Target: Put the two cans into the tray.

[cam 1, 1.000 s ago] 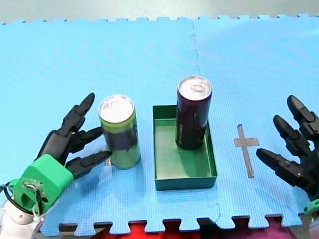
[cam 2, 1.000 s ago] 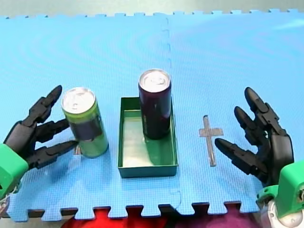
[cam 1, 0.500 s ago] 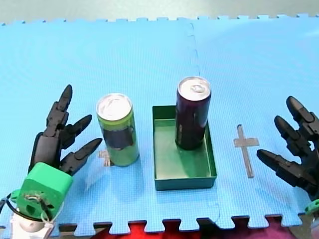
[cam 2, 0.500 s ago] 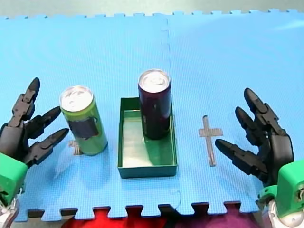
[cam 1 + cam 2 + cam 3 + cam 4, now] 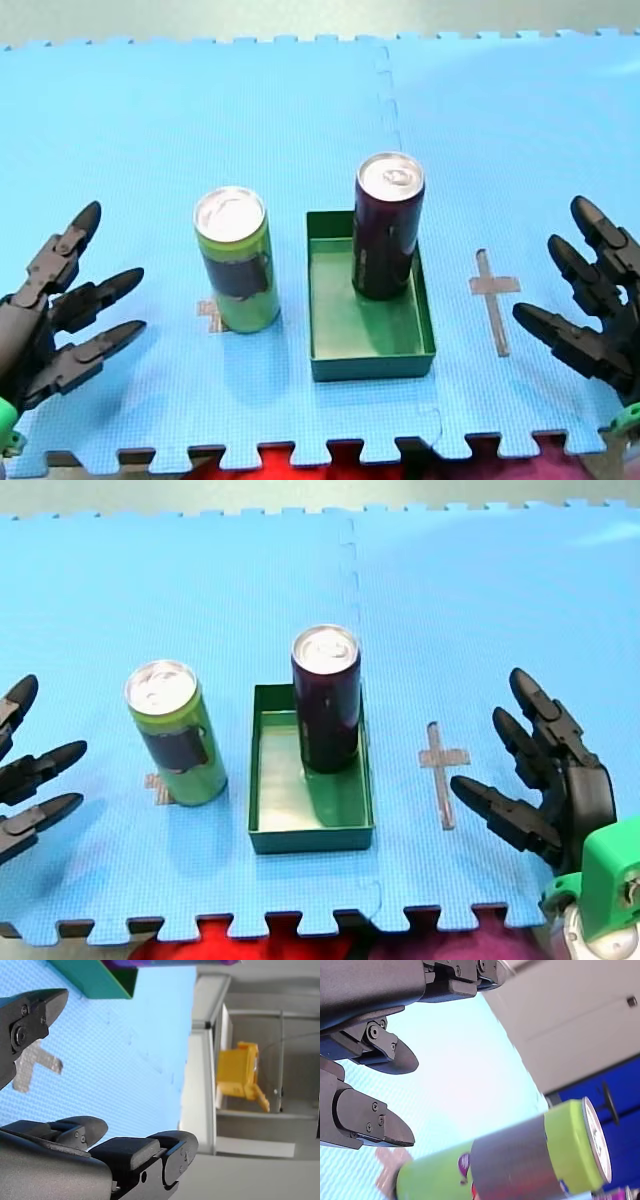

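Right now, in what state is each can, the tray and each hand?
green can: upright on the mat, left of the tray.
purple can: upright inside the tray, far end.
tray: on the mat, holds one can.
left hand: open, left of the green can, apart from it.
right hand: open, right of the tray.

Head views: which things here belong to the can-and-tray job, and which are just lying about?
Job:
green tray
purple can, upright in it
green can, upright outside it, on its left
left hand, open, left of the green can
right hand, open, at the right edge

Lying about:
blue foam mat
grey tape cross
tape mark at the green can's base
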You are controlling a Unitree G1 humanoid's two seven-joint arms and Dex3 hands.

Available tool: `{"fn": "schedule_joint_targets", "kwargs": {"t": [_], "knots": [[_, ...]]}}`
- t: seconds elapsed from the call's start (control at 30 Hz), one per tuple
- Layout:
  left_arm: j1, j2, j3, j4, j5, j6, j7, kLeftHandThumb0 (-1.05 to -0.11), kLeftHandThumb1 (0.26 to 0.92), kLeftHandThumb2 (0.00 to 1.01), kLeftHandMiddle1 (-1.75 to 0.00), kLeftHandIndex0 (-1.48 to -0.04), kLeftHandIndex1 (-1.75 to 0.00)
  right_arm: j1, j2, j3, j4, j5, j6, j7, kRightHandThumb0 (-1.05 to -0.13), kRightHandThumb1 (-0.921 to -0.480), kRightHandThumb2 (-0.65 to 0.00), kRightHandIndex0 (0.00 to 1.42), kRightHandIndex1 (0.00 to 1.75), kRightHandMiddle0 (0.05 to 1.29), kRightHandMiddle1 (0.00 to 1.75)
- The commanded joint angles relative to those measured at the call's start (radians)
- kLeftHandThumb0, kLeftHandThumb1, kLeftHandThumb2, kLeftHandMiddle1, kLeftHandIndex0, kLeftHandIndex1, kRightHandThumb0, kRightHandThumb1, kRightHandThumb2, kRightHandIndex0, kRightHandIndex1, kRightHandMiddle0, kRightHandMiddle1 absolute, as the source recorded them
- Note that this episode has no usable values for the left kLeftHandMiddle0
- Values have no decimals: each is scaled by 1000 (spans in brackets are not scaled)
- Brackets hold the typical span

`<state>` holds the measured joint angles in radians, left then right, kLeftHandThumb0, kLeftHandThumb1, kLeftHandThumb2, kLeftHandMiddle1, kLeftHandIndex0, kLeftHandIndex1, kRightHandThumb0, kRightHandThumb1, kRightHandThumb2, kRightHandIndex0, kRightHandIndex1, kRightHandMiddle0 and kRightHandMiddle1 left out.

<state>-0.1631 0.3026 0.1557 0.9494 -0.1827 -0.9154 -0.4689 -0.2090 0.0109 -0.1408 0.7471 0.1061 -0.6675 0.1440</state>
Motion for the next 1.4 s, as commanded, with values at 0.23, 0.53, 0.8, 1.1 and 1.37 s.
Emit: {"fn": "schedule_joint_targets", "kwargs": {"t": [0.23, 0.53, 0.8, 1.1, 1.37], "knots": [[8, 116, -3, -35, 30, 73, -100, -1048, 921, 61, 0, -86, -2, 5, 2, 5, -8, -1, 0, -7, -672, -676, -1, 449, 2, 397, 1], [-54, 18, 68, -41, -290, 295, -548, -1048, 918, 53, -42, -157, -32, 21, 8, 11, -17, -7, -2, -13, -683, -679, -1, 449, 1, 397, 1], [-75, -89, 70, -74, -281, 304, -464, -1048, 909, 26, -68, -185, -27, 15, 13, 13, -6, -12, -6, -14, -698, -680, -1, 451, 1, 404, 2], [-130, -228, 101, 15, -80, 18, -42, -1048, 813, 3, -73, -719, -39, 8, 12, 17, 7, -18, -9, -16, -704, -681, 0, 455, 2, 410, 2], [-151, -212, 100, 90, -66, -13, -2, -1048, 876, 47, -42, -443, -1, 3, 9, 15, 16, -17, -13, -15, -709, -683, -1, 456, 2, 412, 1]]}}
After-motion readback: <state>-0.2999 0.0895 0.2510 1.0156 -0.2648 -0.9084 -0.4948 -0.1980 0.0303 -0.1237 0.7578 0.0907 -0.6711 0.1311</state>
